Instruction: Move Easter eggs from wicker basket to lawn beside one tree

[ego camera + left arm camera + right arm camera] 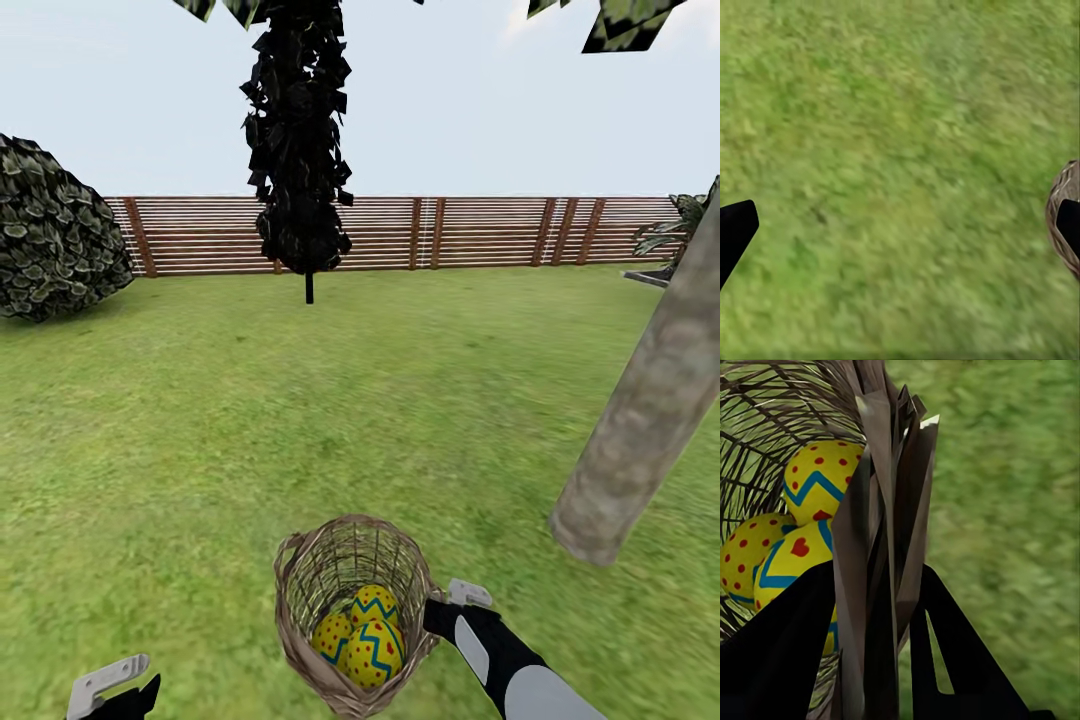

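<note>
Clamped on the rim of the wicker basket (881,510), your right gripper (874,607) holds it beside the tree (640,420), your left gripper (110,685) hangs open, and all three Easter eggs (365,635) remain inside, none yet on the lawn (300,400).

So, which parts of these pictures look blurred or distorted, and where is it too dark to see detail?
Head view: the tree trunk leans strongly, likely lens distortion; the cypress is almost black. Left wrist view: the lawn is smeared and soft. Right wrist view: the wicker basket rim is sharp, the right hand fingers are featureless black, the grass behind is blurred.
</note>
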Robot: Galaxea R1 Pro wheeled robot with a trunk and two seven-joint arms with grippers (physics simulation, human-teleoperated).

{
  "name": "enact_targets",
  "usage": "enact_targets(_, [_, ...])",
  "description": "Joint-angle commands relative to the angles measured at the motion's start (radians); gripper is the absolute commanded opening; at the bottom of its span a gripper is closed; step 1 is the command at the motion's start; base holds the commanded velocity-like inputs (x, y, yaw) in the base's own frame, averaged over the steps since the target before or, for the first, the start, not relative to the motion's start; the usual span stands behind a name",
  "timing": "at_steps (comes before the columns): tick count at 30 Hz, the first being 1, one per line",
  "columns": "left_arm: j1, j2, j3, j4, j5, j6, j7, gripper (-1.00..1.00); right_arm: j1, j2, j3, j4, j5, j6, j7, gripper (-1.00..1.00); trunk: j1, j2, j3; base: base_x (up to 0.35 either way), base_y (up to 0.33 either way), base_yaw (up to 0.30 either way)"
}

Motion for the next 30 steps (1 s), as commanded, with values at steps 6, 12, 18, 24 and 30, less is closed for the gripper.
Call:
enact_targets(6, [0.0, 0.0, -0.001, -0.003, 0.01, 0.005, 0.006, 1.0, 0.0, 0.001, -0.005, -0.003, -0.003, 0.006, -0.001, -1.0, -0.023, 0.041, 0.018, 0.0, 0.0, 0.0])
enact_targets(12, [0.001, 0.0, -0.001, -0.002, 0.01, 0.005, 0.006, 1.0, 0.0, 0.001, -0.005, -0.003, -0.003, 0.006, -0.001, -1.0, -0.046, 0.083, 0.037, 0.0, 0.0, 0.0])
enact_targets(18, [0.0, 0.0, -0.001, -0.002, 0.01, 0.005, 0.006, 1.0, 0.0, 0.002, -0.005, -0.003, -0.003, 0.006, 0.0, -1.0, -0.069, 0.125, 0.056, 0.0, 0.0, -0.063])
enact_targets(24, [0.0, 0.0, -0.001, -0.003, 0.012, 0.005, 0.006, 1.0, 0.0, 0.002, -0.005, -0.003, -0.003, 0.006, -0.001, -1.0, -0.092, 0.167, 0.075, 0.0, 0.0, -0.079])
enact_targets(30, [0.001, 0.0, -0.001, -0.003, 0.012, 0.005, 0.006, 1.0, 0.0, 0.002, -0.005, -0.003, -0.003, 0.006, 0.0, -1.0, -0.115, 0.209, 0.094, 0.0, 0.0, -0.003])
